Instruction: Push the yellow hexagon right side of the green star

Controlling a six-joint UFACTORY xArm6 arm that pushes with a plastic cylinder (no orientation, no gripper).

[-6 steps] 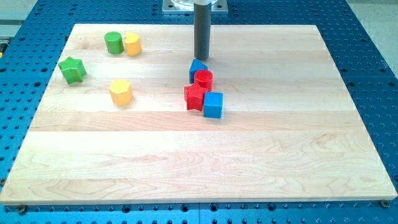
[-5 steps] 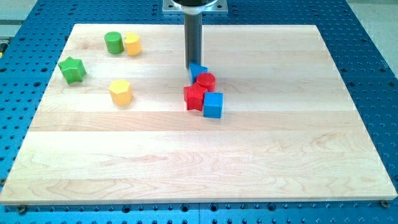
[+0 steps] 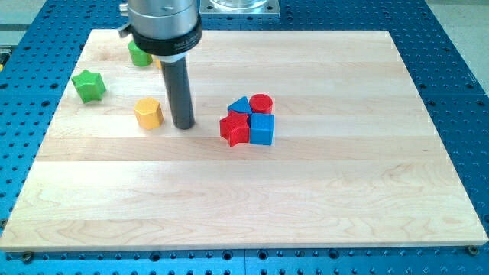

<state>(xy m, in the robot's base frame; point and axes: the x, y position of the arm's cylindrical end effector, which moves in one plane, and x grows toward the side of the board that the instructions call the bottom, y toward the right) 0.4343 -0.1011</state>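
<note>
Now stood my tip, a bare rod tool with nothing to clench, just right of the yellow hexagon block on the wooden tabletop; hexagon lay right of and below the green star block, apart. Risked shoving too far left and knocking the star. Had swung left from the red and blue block cluster, nudging it.
</note>
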